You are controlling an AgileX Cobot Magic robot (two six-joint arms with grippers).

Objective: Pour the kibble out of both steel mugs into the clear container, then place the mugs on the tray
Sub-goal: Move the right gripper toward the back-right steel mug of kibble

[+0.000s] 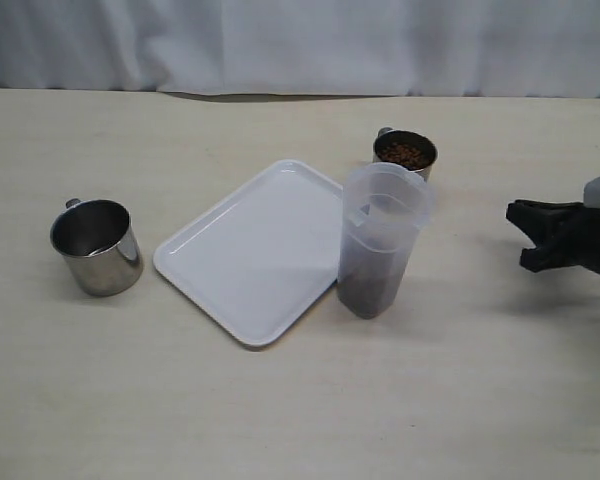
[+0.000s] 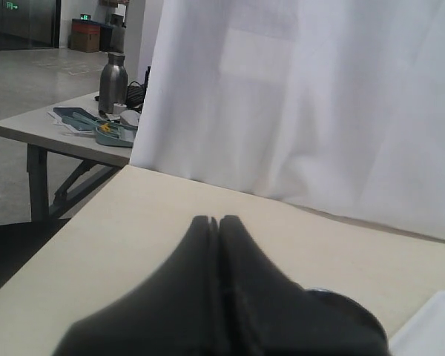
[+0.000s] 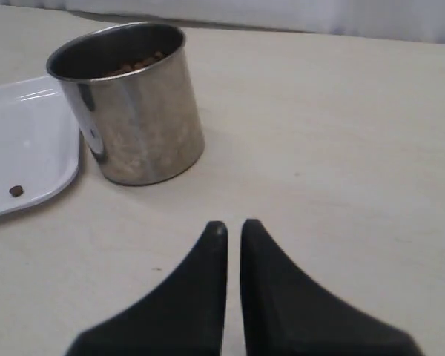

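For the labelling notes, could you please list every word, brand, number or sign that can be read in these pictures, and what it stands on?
None can be read.
Green lit sign, in the room beyond the curtain in the left wrist view: too small and blurred to read.
Steel mugs, clear container, tray: no print visible.
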